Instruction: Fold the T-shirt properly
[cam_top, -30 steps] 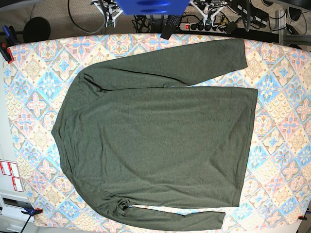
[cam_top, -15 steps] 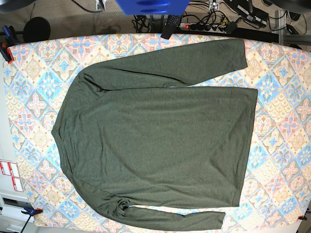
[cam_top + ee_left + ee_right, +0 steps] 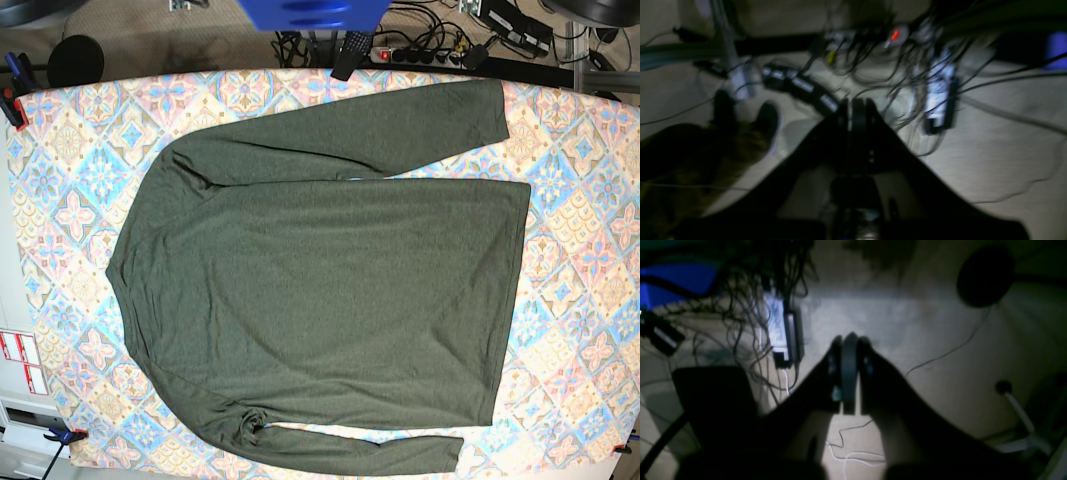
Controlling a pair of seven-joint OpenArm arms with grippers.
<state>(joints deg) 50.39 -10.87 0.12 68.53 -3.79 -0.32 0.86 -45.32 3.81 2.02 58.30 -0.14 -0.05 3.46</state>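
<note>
The dark olive-green T-shirt [image 3: 320,280] lies spread flat on the patterned table, neck at the left and hem at the right. One long sleeve [image 3: 400,125] runs along the far edge and the other [image 3: 360,450] along the near edge. My left gripper [image 3: 853,104] is shut and empty, held over the floor beyond the table. My right gripper [image 3: 848,339] is also shut and empty over the floor. Neither wrist view shows the shirt. In the base view only a sliver of each arm shows at the top edge.
The table cover [image 3: 80,150] is a pastel tile pattern, held by clamps at the left corners [image 3: 10,100]. Behind the table are a power strip and tangled cables [image 3: 420,48], a blue object [image 3: 310,12] and a dark round base [image 3: 75,58].
Both arms have drawn back past the far edge of the table and nearly left the base view. The shirt has not moved.
</note>
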